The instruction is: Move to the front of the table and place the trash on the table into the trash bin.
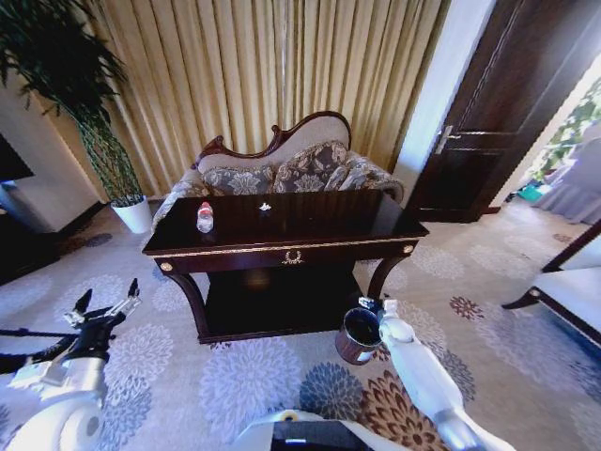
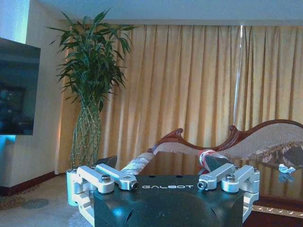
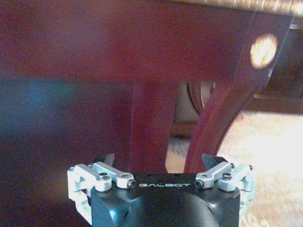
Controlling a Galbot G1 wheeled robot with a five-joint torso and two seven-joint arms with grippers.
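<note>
Left claw (image 1: 105,313) hovering spread at 8 o'clock off the surface (image 1: 310,221); right claw (image 1: 370,305) spread, sitting over trash bin (image 1: 358,335); bottle (image 1: 205,217), paper scrap (image 1: 265,207) lying on top

Head camera above table (image 1: 282,230); wrists low.

Sofa (image 1: 282,169) behind – potted plant (image 1: 89,113), curtains (image 1: 272,66).

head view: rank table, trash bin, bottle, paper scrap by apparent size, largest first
1. table
2. trash bin, though it stands nearer the camera than the tabletop items
3. bottle
4. paper scrap, smallest, just a white speck on the tabletop
</note>
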